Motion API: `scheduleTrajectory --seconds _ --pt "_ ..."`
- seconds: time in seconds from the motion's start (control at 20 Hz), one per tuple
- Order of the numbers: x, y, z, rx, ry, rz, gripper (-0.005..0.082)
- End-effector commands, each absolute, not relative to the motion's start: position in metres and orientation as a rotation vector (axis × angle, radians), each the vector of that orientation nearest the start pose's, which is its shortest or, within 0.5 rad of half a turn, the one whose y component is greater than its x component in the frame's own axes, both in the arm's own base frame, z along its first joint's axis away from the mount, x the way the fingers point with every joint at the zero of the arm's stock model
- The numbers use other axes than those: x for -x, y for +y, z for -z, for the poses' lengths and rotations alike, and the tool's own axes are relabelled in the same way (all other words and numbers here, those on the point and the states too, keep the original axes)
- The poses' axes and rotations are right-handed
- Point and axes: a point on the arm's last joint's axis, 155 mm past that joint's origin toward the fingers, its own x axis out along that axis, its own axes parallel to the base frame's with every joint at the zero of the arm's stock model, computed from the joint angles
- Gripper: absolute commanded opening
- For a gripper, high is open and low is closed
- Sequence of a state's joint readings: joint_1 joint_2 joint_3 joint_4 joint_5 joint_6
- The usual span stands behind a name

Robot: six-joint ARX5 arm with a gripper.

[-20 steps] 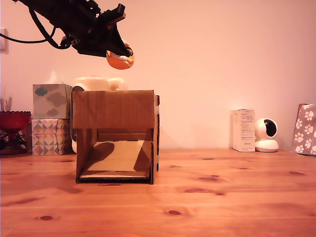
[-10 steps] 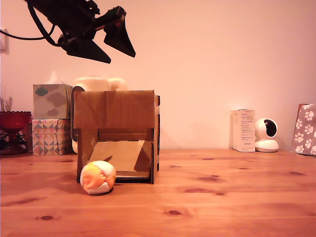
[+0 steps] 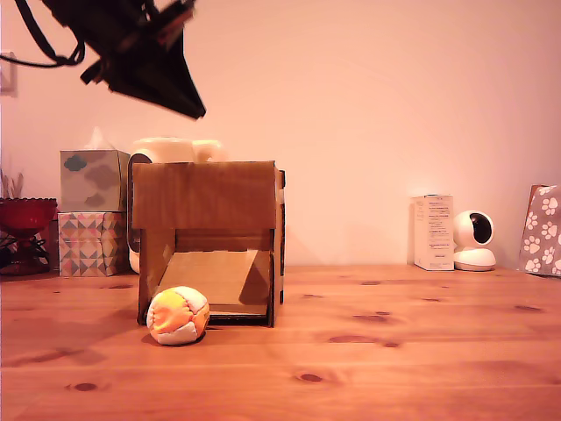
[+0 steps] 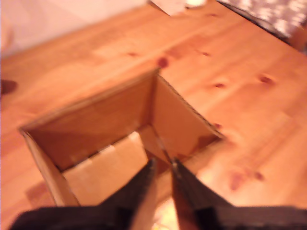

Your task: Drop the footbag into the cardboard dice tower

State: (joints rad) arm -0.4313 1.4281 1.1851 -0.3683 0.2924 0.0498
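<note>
The desk [image 3: 421,351] is knotty pine with a warm, lightly glossy varnish that catches the light. The cardboard dice tower [image 3: 206,241] is plain matt brown corrugated board, its cut edges raw and its inner ramp smooth. The footbag [image 3: 178,316] looks like soft stitched cloth or suede in dull panels. The tool [image 3: 166,83] is dark, matt plastic. Behind, the tissue boxes [image 3: 92,210] are printed card and the small camera [image 3: 474,239] is shiny white plastic.

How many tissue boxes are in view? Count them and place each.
2, both at the exterior view's left behind the cardboard dice tower: the cloud-patterned tissue box stacked on the triangle-patterned tissue box. Others may be hidden behind the tower.
</note>
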Motion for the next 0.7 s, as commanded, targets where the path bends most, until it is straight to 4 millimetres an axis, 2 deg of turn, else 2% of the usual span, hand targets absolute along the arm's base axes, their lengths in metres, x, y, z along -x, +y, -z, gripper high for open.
scheduleTrajectory --seconds 0.0,0.4,0.65 --pt "-0.362 -0.229 -0.215 -0.088 0.624 0.738 -0.0019" --pt "-0.336 -0.222 -0.188 -0.049 0.598 0.752 -0.0019" --pt "-0.311 -0.202 -0.172 -0.003 0.545 0.722 -0.0019"
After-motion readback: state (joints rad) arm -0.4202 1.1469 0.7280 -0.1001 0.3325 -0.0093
